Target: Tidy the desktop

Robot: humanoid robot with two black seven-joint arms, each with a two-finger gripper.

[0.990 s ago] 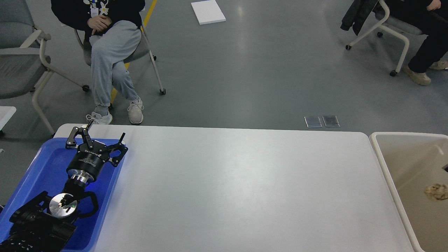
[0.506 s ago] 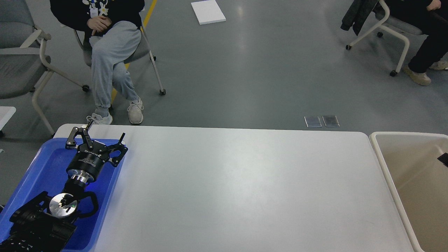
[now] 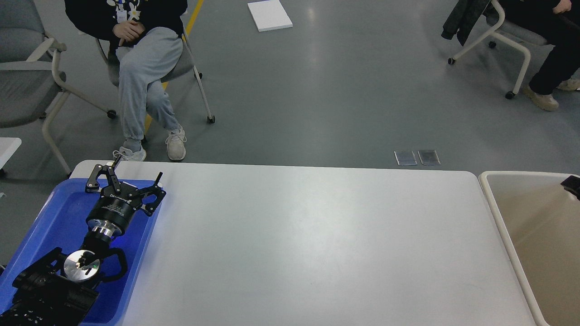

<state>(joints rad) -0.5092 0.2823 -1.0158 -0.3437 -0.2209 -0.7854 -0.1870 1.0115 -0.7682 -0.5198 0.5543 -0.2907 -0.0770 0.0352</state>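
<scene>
Colour rundown: the desktop is glossy plain white with a soft pale sheen down the middle. The tray at its left end is a saturated blue, and the bin off the right end is beige with a paler cream rim. The left gripper is matte black, with a silver metal ring and disc further down the arm. The floor is grey-green, with one yellow stripe.

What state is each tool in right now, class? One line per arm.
Left tool: open, holding nothing, above the blue tray.
Right tool: only a dark sliver shows at the frame's right edge; cannot be told.
</scene>
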